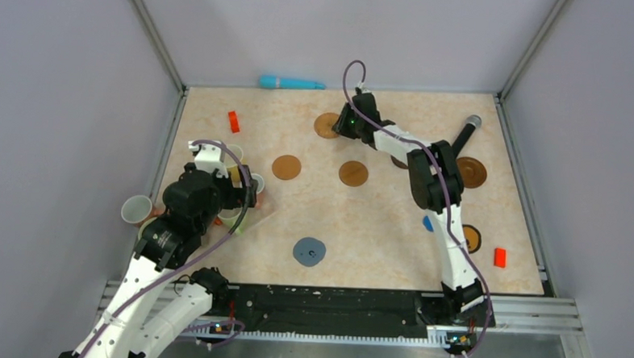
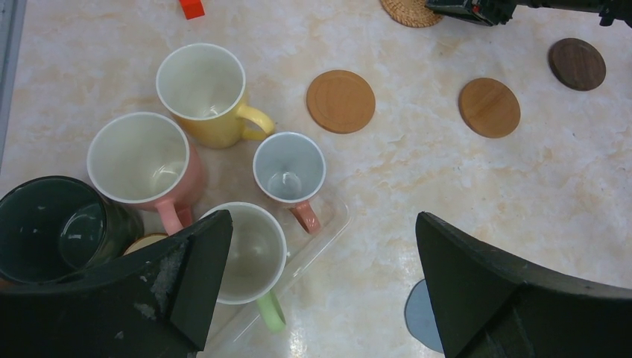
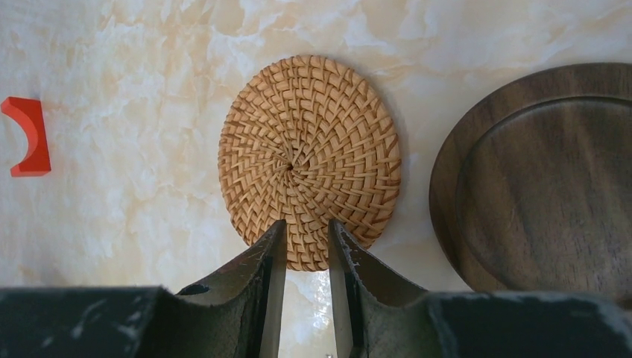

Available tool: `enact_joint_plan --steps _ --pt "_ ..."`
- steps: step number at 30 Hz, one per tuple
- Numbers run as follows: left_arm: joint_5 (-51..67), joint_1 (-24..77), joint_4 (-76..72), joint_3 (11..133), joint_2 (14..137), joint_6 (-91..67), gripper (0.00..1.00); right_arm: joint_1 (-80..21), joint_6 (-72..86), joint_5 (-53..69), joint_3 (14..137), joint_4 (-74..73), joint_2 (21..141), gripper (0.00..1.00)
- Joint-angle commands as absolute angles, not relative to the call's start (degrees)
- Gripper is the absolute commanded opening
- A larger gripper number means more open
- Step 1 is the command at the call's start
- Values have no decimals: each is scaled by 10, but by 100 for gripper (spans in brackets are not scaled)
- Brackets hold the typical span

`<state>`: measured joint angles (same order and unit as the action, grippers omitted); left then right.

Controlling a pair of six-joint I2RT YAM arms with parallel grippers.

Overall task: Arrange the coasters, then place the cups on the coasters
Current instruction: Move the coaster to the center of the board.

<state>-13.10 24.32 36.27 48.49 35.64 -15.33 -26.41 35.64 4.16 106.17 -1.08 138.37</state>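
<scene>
A woven tan coaster (image 3: 309, 160) lies flat at the back of the table. My right gripper (image 3: 303, 227) sits over its near edge, jaws a narrow gap apart, with a dark wooden coaster (image 3: 544, 186) to its right. From above, this gripper (image 1: 342, 125) is at the woven coaster (image 1: 325, 124). Two tan coasters (image 1: 286, 167) (image 1: 353, 173), a grey-blue one (image 1: 309, 251) and a dark one (image 1: 470, 172) are spread about. My left gripper (image 2: 322, 224) hangs wide open over a cluster of cups: yellow (image 2: 201, 89), pink (image 2: 141, 160), pale green (image 2: 250, 253), a small one (image 2: 289, 168) and a dark one (image 2: 52, 227).
A clear plastic tray (image 2: 332, 224) lies under some cups. Red blocks (image 1: 233, 121) (image 1: 500, 257), a blue object (image 1: 290, 83) by the back wall and a black microphone (image 1: 465, 135) are on the table. Another cup (image 1: 136, 210) lies at the left edge.
</scene>
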Motion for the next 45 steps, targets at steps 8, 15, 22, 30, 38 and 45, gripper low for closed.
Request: enact_joint_plan --steps 8,15,22,30,38,45 --pt "-148 244 348 486 352 -159 99 -262 318 76 1055 -56 1293 30" --pt "-152 244 350 485 351 -159 99 -252 283 90 1007 -56 1216 33" --pt "-152 244 349 484 347 -159 99 -233 255 37 878 -65 1123 37" --pt "-146 244 348 484 345 -160 99 -142 219 -13 781 -76 1073 34" --pt "-147 244 346 483 342 -158 99 -91 214 48 728 -54 1067 28" --pt "-146 244 346 483 344 -158 99 -91 216 62 715 -47 1078 27"
